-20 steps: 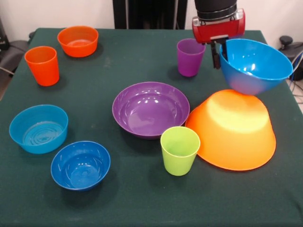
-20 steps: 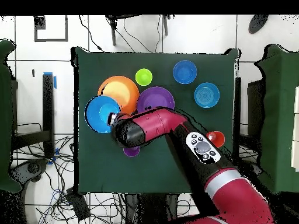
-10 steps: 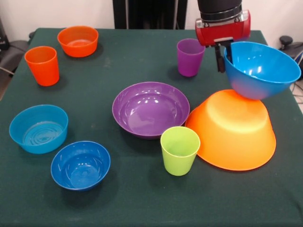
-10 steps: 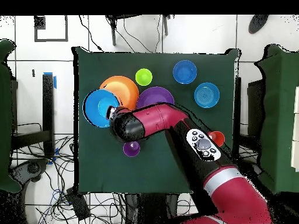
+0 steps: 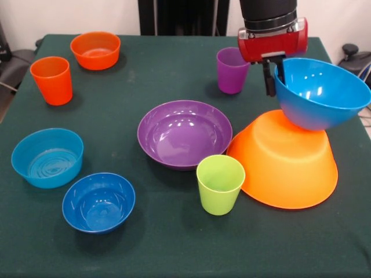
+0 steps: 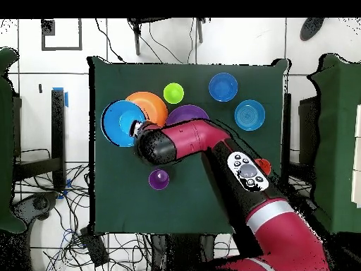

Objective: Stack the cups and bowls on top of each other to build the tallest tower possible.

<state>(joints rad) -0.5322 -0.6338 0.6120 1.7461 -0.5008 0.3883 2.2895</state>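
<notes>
Where dark green table meets white wall, tool clamps blue bowl rim

Room and furniture around the work surface

A square table covered in dark green cloth stands on a white tiled floor with dark grout lines. Loose black cables trail across the tiles beside the table. A plain white wall rises behind it, and a black chair sits at 1 corner.
</notes>
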